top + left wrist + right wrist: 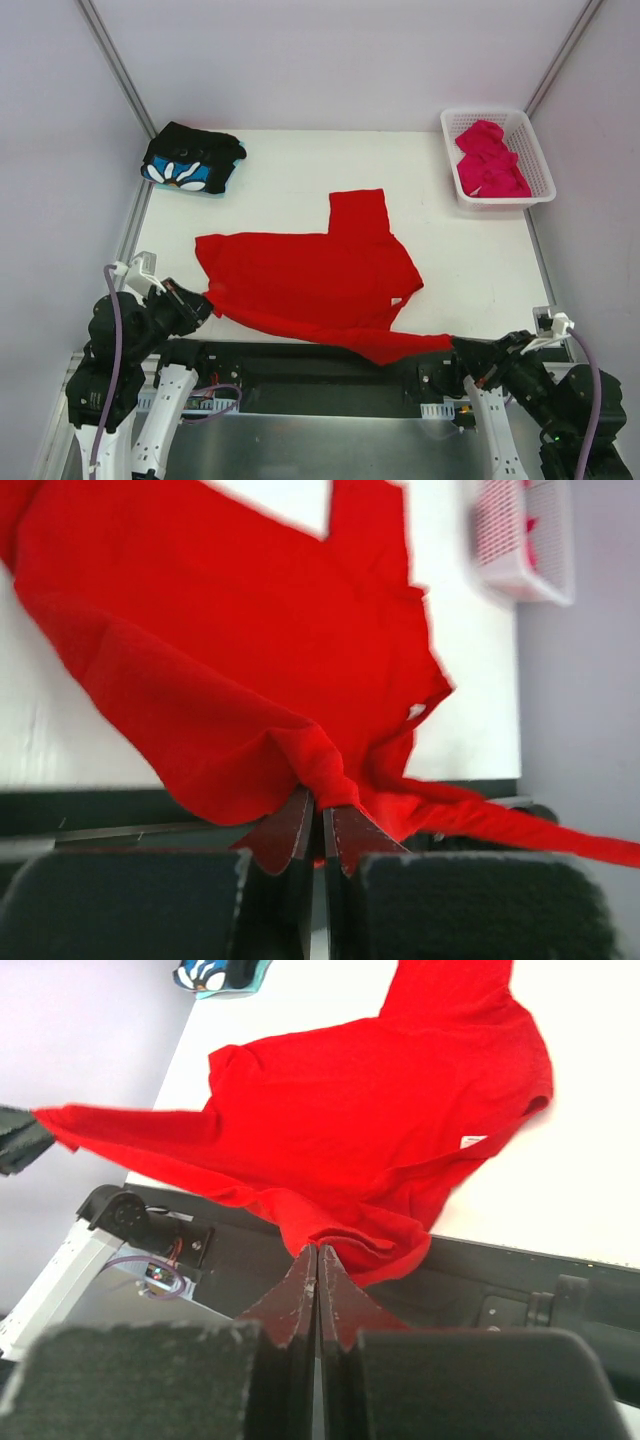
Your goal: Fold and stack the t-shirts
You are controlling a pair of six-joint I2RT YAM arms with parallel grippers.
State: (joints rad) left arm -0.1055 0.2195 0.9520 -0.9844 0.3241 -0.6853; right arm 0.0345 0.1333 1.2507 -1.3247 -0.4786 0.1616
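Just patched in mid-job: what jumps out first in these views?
The red shirt sprawls across the middle of the table, its near edge stretched between the left gripper and right gripper, both shut on it. A folded black flowered shirt sits at the far left corner. A pink shirt lies crumpled in the basket at far right.

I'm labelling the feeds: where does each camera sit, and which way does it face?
Top external: above and behind, looking down at the table; left arm and right arm show.
Left wrist: over the left claw toward the basket.
Right wrist: over the right claw toward the black t-shirt.
Shared: the red t-shirt both claws pinch.
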